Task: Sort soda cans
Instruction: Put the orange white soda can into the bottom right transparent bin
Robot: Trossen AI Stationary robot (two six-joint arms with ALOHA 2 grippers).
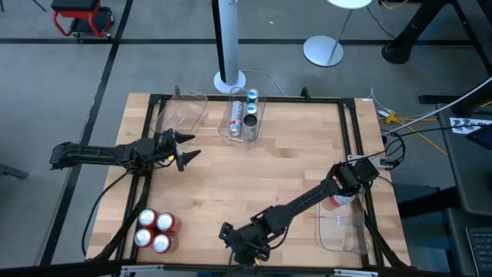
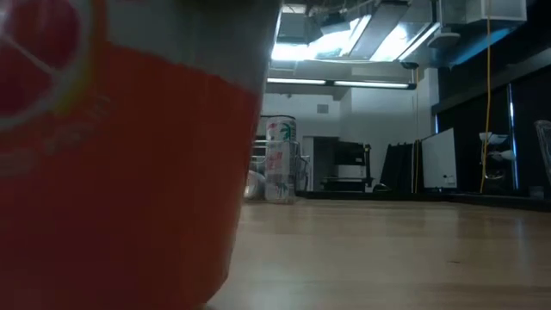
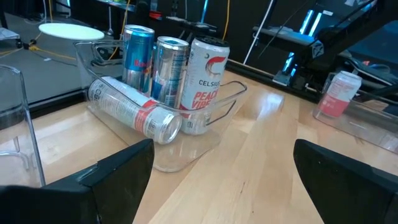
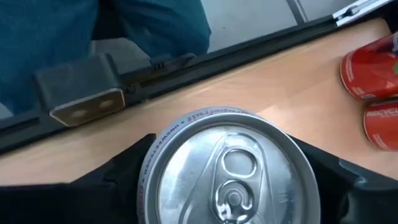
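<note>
The right gripper [image 4: 227, 180] apparently clamps a silver-topped can [image 4: 227, 165] above the bare table; released crooked, it could topple. The left gripper [image 1: 184, 148] waits open.

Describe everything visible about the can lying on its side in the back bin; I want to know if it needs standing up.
The lying can is a slim silver-white metal cylinder with a red band and small print, and it looks undented. It rests lengthwise on the floor of the clear bin, along one long wall, with its silver end toward the left wrist camera. Three upright cans stand right beside it, apparently touching it. No pincer touches it.
</note>
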